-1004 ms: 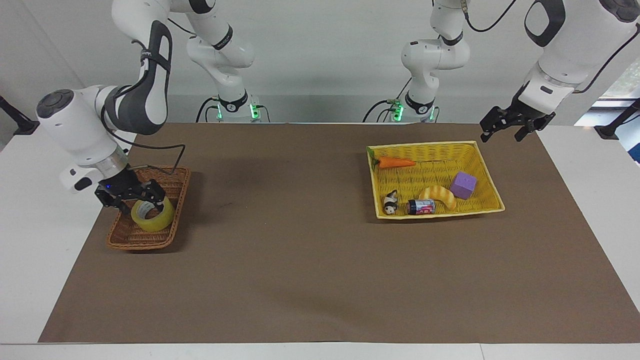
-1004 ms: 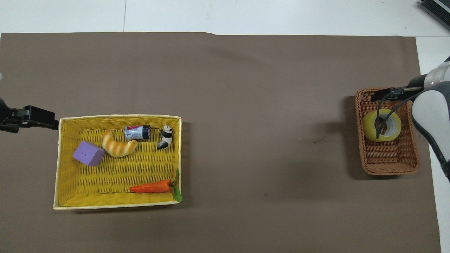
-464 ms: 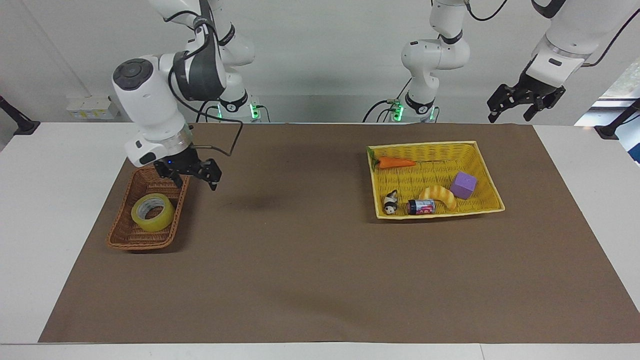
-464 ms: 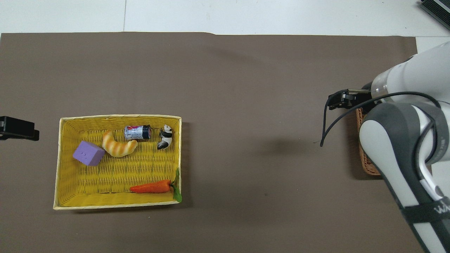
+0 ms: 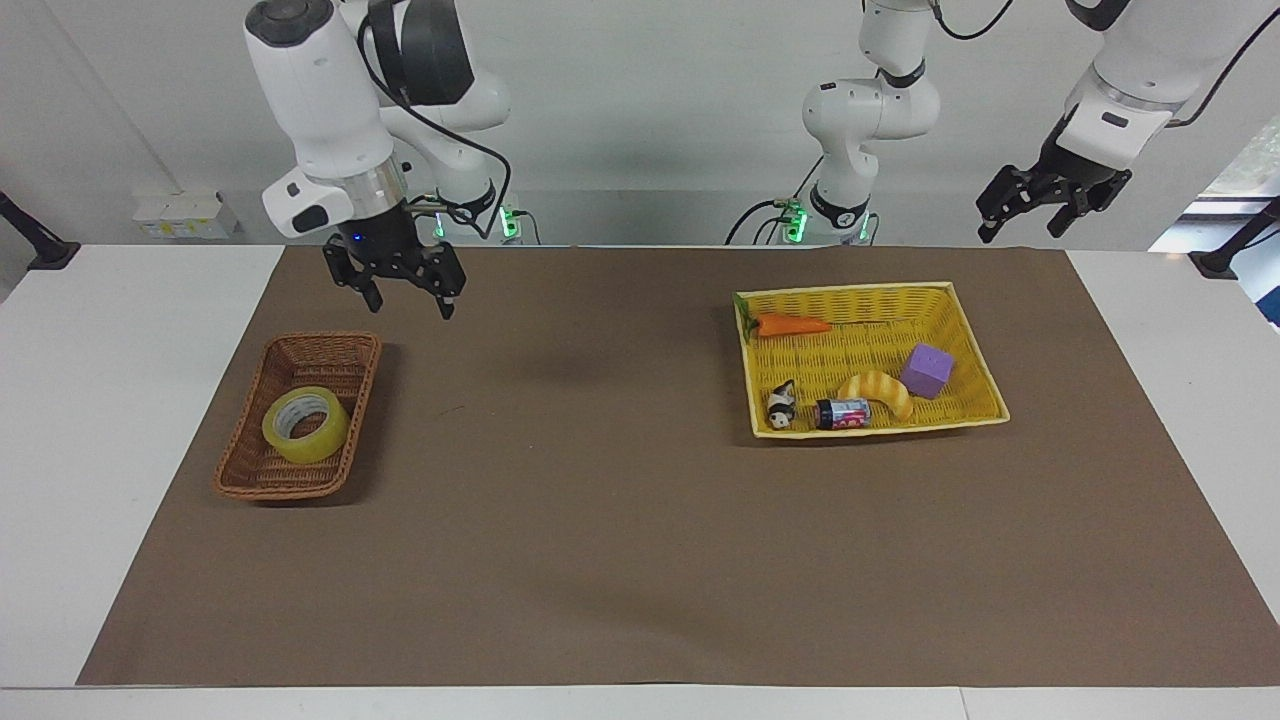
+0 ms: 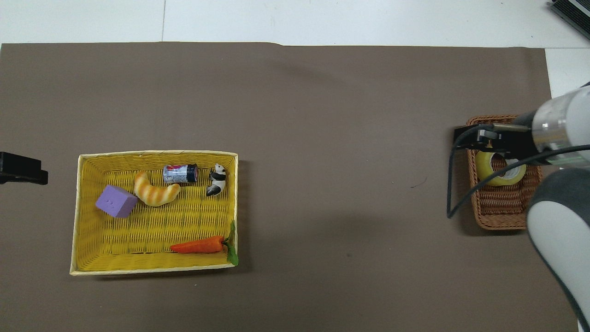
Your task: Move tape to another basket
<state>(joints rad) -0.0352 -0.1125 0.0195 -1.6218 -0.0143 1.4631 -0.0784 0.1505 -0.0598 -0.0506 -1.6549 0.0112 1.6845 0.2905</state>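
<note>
The tape, a yellow roll with a pale core, lies flat inside the brown wicker basket at the right arm's end of the table. Nothing touches it. My right gripper hangs open and empty, high over the mat next to that basket. In the overhead view the right gripper and its cable cover part of the tape and the basket. My left gripper waits open and raised over the mat's corner by the yellow basket, and only its black tip shows in the overhead view.
The wider yellow basket sits toward the left arm's end and holds a carrot, a purple cube, a striped curved toy, a small can and a panda figure. A brown mat covers the table.
My right gripper has lifted away from the tape, leaving it in the brown basket, and has risen toward the robots. The left gripper has also risen a little.
</note>
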